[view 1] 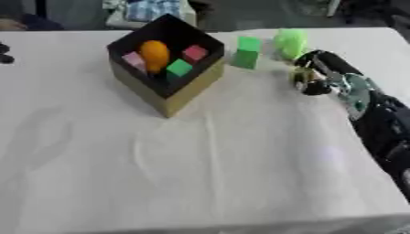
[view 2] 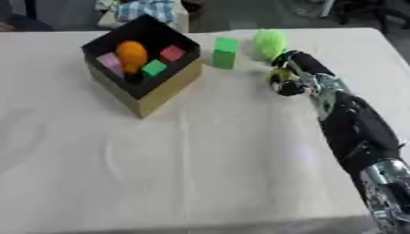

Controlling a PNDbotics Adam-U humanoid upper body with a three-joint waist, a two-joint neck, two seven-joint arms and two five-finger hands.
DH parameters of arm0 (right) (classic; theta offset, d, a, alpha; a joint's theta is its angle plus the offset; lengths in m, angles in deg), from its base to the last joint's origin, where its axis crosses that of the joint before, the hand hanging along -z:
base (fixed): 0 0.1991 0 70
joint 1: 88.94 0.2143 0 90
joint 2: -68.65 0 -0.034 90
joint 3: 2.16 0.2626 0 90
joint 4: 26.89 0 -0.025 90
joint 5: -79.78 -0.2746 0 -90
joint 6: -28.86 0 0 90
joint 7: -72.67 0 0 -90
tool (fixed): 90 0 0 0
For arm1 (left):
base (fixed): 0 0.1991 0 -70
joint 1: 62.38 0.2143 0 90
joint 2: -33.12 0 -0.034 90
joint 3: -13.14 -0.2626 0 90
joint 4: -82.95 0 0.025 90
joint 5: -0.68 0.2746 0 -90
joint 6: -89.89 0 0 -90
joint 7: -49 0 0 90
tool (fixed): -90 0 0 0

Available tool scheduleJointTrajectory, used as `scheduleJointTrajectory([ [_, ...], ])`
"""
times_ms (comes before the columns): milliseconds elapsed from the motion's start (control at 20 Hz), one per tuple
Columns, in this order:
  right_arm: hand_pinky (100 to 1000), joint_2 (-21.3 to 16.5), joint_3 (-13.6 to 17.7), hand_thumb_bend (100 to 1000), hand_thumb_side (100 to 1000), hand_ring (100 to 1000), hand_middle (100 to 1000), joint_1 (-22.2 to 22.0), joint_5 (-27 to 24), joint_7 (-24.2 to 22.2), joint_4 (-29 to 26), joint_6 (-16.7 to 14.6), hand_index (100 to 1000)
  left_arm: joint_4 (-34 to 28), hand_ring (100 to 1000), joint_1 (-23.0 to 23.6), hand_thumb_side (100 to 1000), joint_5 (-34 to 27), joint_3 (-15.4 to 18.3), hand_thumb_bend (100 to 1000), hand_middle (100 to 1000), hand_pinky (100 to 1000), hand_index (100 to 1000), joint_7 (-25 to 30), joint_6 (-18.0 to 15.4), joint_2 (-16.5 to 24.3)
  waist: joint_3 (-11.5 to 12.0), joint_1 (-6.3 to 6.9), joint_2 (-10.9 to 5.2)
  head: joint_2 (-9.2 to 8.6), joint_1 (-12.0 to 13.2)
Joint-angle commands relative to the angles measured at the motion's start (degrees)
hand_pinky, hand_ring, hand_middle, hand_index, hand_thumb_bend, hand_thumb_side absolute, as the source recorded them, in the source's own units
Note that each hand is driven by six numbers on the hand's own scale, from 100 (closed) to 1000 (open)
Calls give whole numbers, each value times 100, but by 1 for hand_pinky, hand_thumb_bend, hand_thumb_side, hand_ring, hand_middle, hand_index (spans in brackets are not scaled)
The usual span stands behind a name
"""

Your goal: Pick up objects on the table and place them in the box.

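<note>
A: Where is your right hand [view 2: 292, 75] just now?

B: You have it reaching up the right side of the white table [view 1: 200, 173], with the arm coming in from the lower right. The hand lies just below the light green fuzzy object [view 2: 271, 42], near it, perhaps touching at the top; you cannot tell which from here.

A: And the fingers?

B: They blur together into a dark shape with a yellowish patch. Whether they are spread, curled or closed on anything, you cannot tell.

A: What else lies near the hand?

B: The green block [view 2: 225, 52] stands upright just to the left of the fuzzy object, apart from your hand and between it and the box [view 1: 172, 98].

A: And the box itself?

B: It sits at the upper left of the cloth, turned corner-on to you, dark inside with tan outer walls. In it you can see an orange round thing [view 1: 154, 55], a pink piece [view 1: 133, 60], a red cube [view 1: 195, 53] and a small green cube [view 1: 179, 67].

A: Your left hand?

B: Just its dark fingertips show, at the left edge of the left eye's view.
</note>
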Motion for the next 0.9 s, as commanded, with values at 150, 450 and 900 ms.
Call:
scheduleJointTrajectory([
  [150,636,-268,56,100,100,541,383,68,-28,423,-155,-50,484,-114,639,-27,656,21,60,232,620,829,810,-5,2,71,-16,-9,-115,30,-7],
  [450,611,-348,5,100,100,498,296,68,-409,743,-597,-306,408,-121,639,-14,664,8,63,210,620,832,810,-12,2,72,-42,-13,-125,30,-12],
  [900,604,-389,-105,100,100,480,279,200,-1058,556,-1334,-535,396,-129,639,7,668,-10,81,200,620,838,810,-11,-4,75,-50,-24,-134,30,-24],
])
